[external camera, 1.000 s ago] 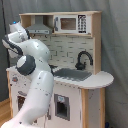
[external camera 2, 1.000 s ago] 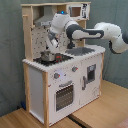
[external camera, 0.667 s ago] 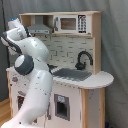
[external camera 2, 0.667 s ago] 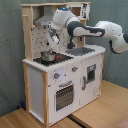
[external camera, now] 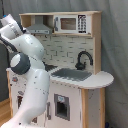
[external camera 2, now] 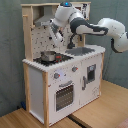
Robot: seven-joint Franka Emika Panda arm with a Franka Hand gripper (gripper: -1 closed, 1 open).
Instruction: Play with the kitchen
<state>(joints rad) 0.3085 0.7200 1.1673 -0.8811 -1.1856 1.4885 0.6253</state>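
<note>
The kitchen (external camera: 65,50) is a tall white and light-wood toy with a microwave (external camera: 68,23), a hood (external camera: 37,28), a black faucet (external camera: 83,59) and a silver sink (external camera: 72,75). In the second exterior view the kitchen (external camera 2: 35,85) shows its black-red hob (external camera 2: 59,59) with a small metal pot (external camera 2: 48,56) on it, and an oven door (external camera 2: 64,95) below. My gripper (external camera 2: 58,36) hangs in front of the tile-patterned back, above the hob and the pot, touching neither. In the first exterior view my own arm hides the gripper.
My white arm (external camera: 30,80) fills the first exterior view's left and covers the hob side. In the second exterior view the arm (external camera 2: 107,27) reaches in from the right over the sink (external camera 2: 82,50). The kitchen stands on a wooden floor (external camera 2: 100,115) before a grey curtain.
The arm has risen: its wrist sits higher under the hood than a second ago, and the gripper has lifted a little from the hob. The pot has not moved.
</note>
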